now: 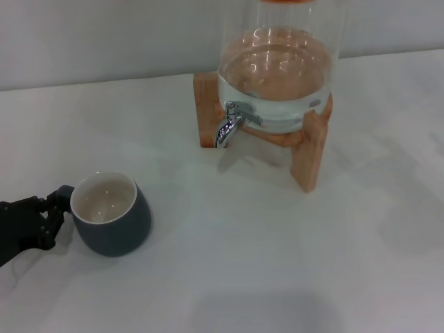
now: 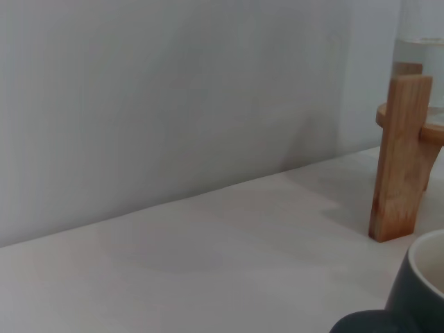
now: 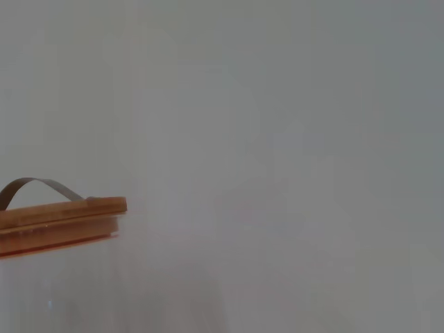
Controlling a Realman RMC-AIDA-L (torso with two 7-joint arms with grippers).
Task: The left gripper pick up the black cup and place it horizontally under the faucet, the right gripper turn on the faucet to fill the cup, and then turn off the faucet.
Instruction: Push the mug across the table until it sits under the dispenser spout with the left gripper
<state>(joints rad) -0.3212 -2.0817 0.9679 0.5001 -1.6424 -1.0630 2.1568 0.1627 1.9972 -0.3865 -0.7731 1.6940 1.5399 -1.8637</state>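
The black cup (image 1: 111, 215) stands upright on the white table at the front left, its cream inside showing and its loop handle turned to the left. My left gripper (image 1: 51, 223) reaches in from the left edge, nearly closed, with its black fingertips (image 1: 50, 205) right at the handle. The cup's rim also shows in the left wrist view (image 2: 424, 284). The chrome faucet (image 1: 229, 125) juts from the glass dispenser (image 1: 277, 62), well behind and to the right of the cup. Nothing stands under the spout. My right gripper is out of view.
The dispenser holds water and rests on a wooden stand (image 1: 309, 156), whose leg shows in the left wrist view (image 2: 399, 159). The right wrist view shows only the dispenser's wooden lid (image 3: 59, 218) against a grey wall. The white table (image 1: 277, 263) stretches to the front and right.
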